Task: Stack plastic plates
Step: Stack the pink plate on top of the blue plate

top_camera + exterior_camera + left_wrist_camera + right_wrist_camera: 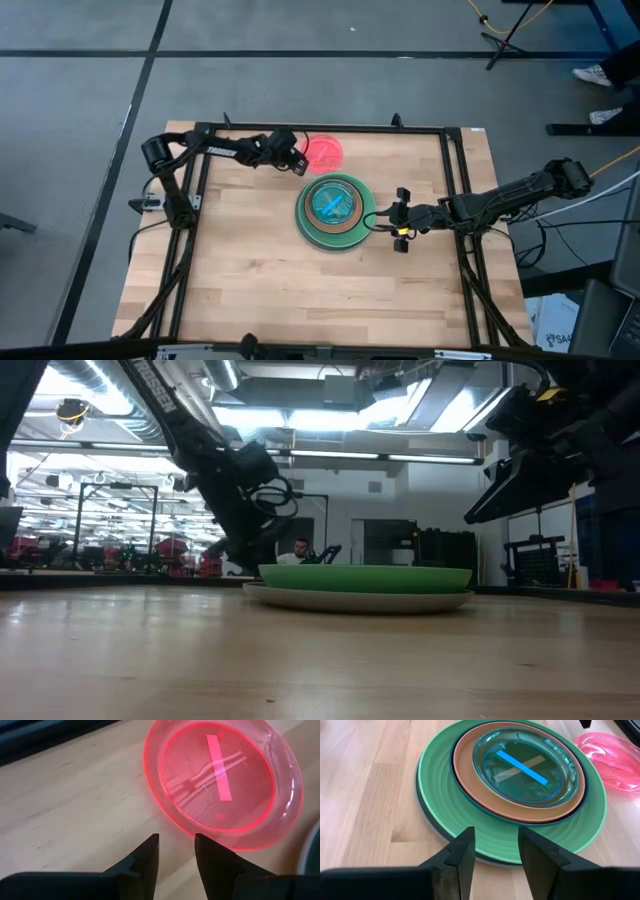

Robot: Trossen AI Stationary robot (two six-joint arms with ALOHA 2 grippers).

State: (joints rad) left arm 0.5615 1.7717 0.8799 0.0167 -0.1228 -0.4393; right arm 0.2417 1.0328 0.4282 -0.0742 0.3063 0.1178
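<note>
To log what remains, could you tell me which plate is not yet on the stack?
The translucent pink plate: it lies alone on the table beside the left gripper, while the others sit nested on the mint green plate.

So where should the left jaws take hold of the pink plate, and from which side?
Probably at the raised rim nearest the left gripper. The pink plate lies flat on the table, so only its thin edge offers a hold; one jaw would go over the rim, one under.
</note>
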